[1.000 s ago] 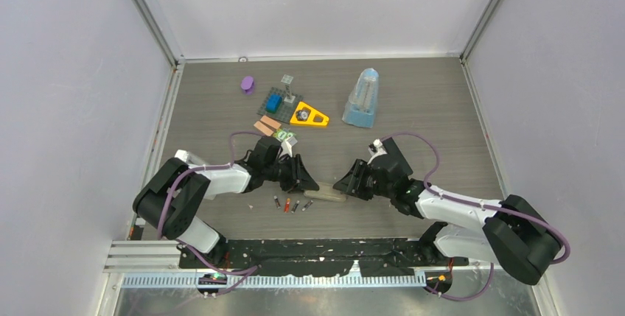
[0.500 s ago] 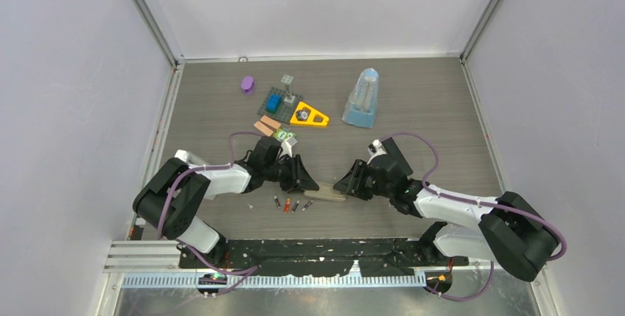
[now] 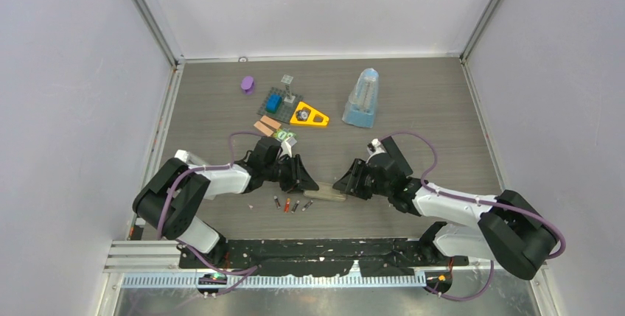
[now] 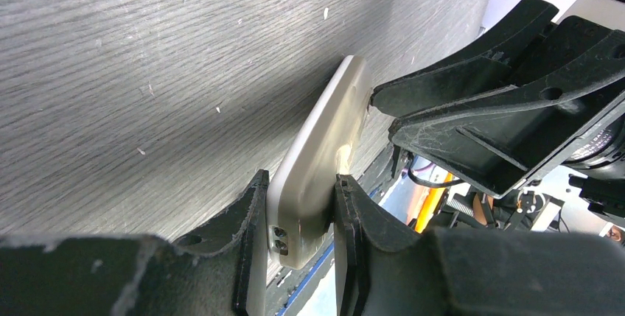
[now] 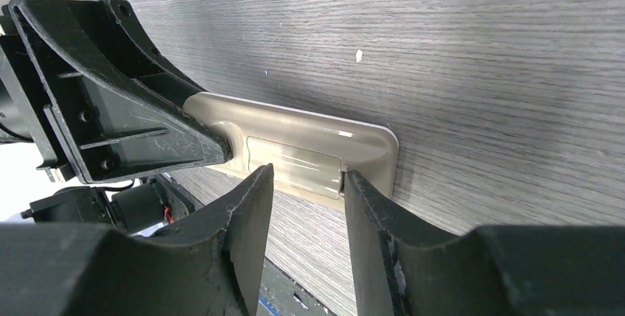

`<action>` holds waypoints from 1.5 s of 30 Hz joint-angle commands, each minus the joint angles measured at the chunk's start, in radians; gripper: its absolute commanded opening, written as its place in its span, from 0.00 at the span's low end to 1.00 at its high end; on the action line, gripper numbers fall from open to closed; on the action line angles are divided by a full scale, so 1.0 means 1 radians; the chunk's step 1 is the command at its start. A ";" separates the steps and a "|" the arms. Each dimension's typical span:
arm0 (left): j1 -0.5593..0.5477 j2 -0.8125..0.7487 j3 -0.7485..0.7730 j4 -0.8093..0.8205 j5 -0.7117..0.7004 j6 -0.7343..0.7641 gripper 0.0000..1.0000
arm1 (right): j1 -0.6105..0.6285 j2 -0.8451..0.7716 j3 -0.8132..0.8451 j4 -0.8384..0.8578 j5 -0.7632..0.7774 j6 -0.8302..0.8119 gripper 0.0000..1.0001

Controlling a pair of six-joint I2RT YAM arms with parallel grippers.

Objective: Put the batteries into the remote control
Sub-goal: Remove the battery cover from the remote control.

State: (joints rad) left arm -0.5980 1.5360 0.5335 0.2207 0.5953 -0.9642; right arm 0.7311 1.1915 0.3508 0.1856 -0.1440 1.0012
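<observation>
Two arms meet just below the centre of the overhead view, over the grey wood-grain table (image 3: 457, 110). Between them is the remote control (image 3: 325, 195), back upward, on or just above the surface. The left gripper (image 4: 301, 183) is clamped on one short end of it, a finger on each side. The right gripper (image 5: 307, 176) has its jaws partly apart, with the tips at the other end on either side of the battery cover (image 5: 295, 160) (whether they actually press on it I cannot tell). That cover looks closed, so I judge the step in hand to be opening the compartment, with loading not yet begun. The batteries (image 3: 292, 204), four in a short row, lie on the table just below and left of the remote, none held. Next, the right tips need purchase on the cover to slide it off while the left steadies the body. Only then can a battery be picked up.
</observation>
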 commanded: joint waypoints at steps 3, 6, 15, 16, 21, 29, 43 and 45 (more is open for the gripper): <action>-0.007 0.038 -0.049 -0.166 -0.228 0.059 0.00 | 0.007 -0.001 0.014 -0.109 0.082 -0.016 0.46; -0.006 0.035 -0.049 -0.170 -0.237 0.056 0.00 | 0.007 0.001 0.018 -0.115 0.082 -0.022 0.47; -0.006 0.029 -0.050 -0.170 -0.239 0.053 0.00 | 0.007 0.075 0.034 -0.116 0.068 -0.028 0.47; -0.006 0.028 -0.051 -0.171 -0.240 0.053 0.00 | 0.007 0.082 0.036 -0.129 0.069 -0.028 0.47; -0.007 0.027 -0.048 -0.173 -0.243 0.051 0.00 | 0.008 0.101 0.062 -0.178 0.089 -0.033 0.46; -0.006 0.032 -0.044 -0.172 -0.239 0.053 0.00 | 0.008 0.154 0.030 -0.095 0.010 -0.012 0.47; -0.007 0.023 -0.043 -0.181 -0.257 0.059 0.00 | 0.009 0.139 -0.027 0.262 -0.161 -0.009 0.47; -0.010 0.012 -0.038 -0.200 -0.278 0.063 0.00 | 0.008 0.108 -0.023 0.290 -0.171 -0.013 0.48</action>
State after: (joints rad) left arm -0.5774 1.5192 0.5247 0.2001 0.5186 -0.9829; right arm 0.7090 1.3125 0.3489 0.3901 -0.2024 0.9939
